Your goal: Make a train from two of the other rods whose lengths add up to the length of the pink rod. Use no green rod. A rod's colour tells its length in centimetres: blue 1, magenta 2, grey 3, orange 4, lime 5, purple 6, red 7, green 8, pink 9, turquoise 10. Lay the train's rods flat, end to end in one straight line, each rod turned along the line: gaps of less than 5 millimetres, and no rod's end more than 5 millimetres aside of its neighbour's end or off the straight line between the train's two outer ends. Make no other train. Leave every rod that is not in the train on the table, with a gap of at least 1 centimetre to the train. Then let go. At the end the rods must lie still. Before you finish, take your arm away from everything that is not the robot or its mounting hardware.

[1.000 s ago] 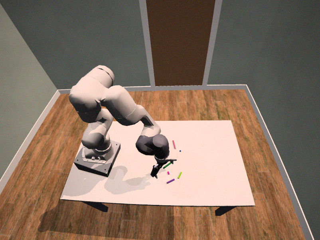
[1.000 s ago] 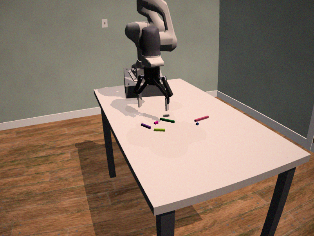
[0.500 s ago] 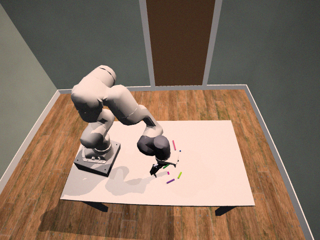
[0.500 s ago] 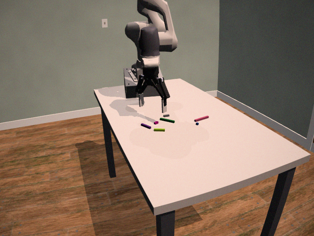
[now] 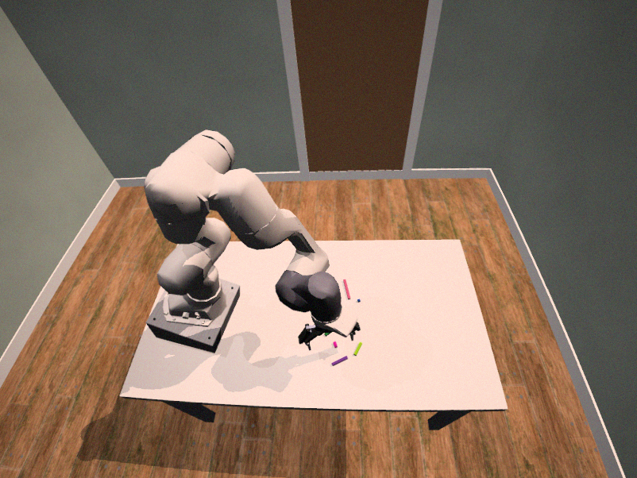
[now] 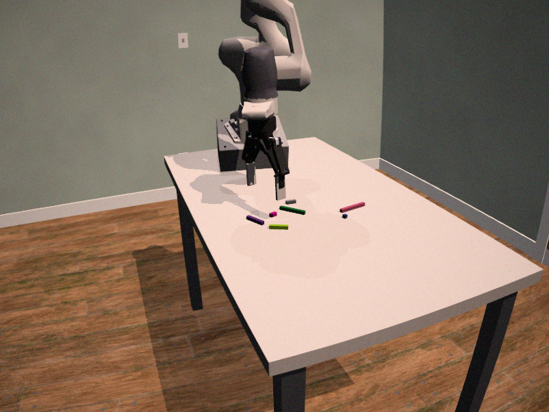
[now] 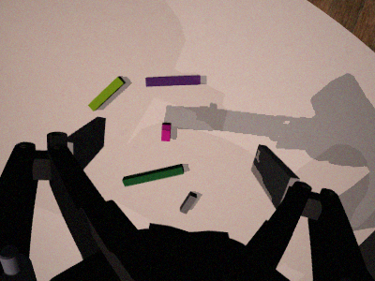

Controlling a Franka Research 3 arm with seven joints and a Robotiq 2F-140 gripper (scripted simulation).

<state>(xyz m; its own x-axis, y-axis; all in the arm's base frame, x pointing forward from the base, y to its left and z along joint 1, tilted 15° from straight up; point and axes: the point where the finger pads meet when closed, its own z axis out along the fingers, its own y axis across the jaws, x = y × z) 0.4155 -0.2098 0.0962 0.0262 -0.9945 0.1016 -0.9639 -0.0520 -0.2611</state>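
Nearest my exterior camera, the lime rod [image 5: 357,348] [image 6: 278,226] [image 7: 107,94] lies flat on the desk [image 5: 422,360] [image 6: 376,274] [image 7: 262,47], and just behind it I have the purple rod [image 5: 339,360] [image 6: 255,220] [image 7: 173,81], angled differently and apart from it. To the picture's right, the tiny blue rod [image 5: 358,300] [image 6: 345,215] sits near one end of the pink rod [image 5: 346,289] [image 6: 352,207], with clear space between them. The magenta rod [image 5: 334,345] [image 6: 273,214] [image 7: 166,132] lies beyond the purple one, and the green rod [image 5: 326,333] [image 6: 292,210] [image 7: 154,175] is a little farther back. Just past the green, I can make out the short grey rod [image 6: 290,201] [image 7: 188,202]; from the top it's hidden from me. Purple and grey are well apart and not in line, so their nine-centimetre train is unmade. Behind and above the grey, my claw [image 5: 330,342] [image 6: 265,190] [image 7: 181,145] is spread wide with nothing between its fingers, its tips off the desk. Farther back stands the arm's base [image 5: 179,337] [image 6: 230,159], on the desk's far end, and on the wall behind I see a pale switch plate [image 6: 183,40].

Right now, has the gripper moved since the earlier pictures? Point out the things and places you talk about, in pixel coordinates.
Yes; in the top view, the gripper [image 5: 330,342] [image 6: 265,191] [image 7: 181,145] has turned, one side swinging closer to the lime rod [image 5: 357,348] [image 6: 278,226] [image 7: 107,94], which hasn't moved.
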